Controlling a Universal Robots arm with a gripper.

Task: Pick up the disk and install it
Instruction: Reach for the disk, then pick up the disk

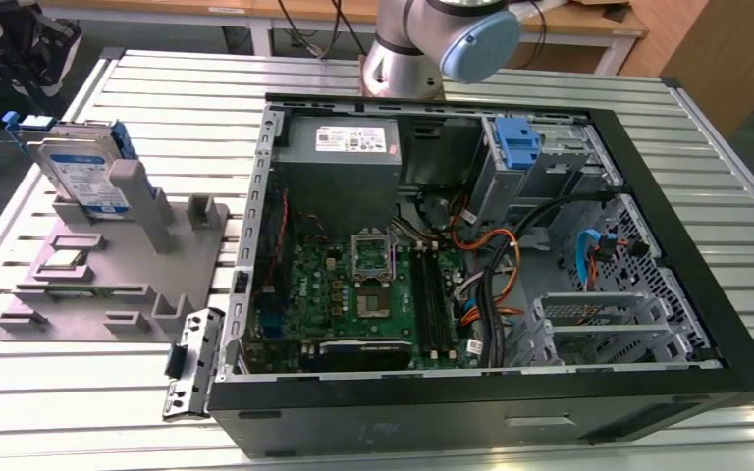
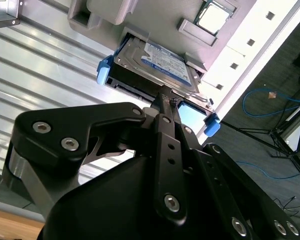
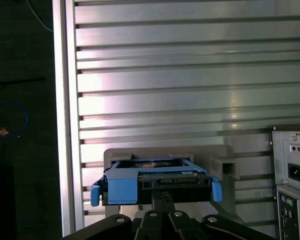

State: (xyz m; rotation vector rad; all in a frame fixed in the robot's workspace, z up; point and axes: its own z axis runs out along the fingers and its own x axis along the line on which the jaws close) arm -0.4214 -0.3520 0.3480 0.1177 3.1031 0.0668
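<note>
The disk (image 1: pixel 79 169) stands on edge in a slot of the grey holder (image 1: pixel 122 285) at the exterior view's left, its blue-and-white label facing out and blue rails on its edges. In the second wrist view the disk (image 2: pixel 165 62) lies just beyond my gripper (image 2: pixel 166 97), whose black fingers come together in a narrow point with nothing between them. In the first wrist view the disk's blue-railed connector end (image 3: pixel 157 181) sits in line with the gripper (image 3: pixel 162 195). In the exterior view the arm's base (image 1: pixel 410 49) rises behind the case.
An open computer case (image 1: pixel 639 388) fills the middle of the slatted metal table (image 1: pixel 89 412), with a grey power-supply box (image 1: pixel 341 147), motherboard (image 1: pixel 364 285) and a blue latch (image 1: pixel 517 142) at the drive bay. A processor chip (image 1: pixel 63 260) rests on the holder. A black bracket (image 1: pixel 188 363) lies beside the case.
</note>
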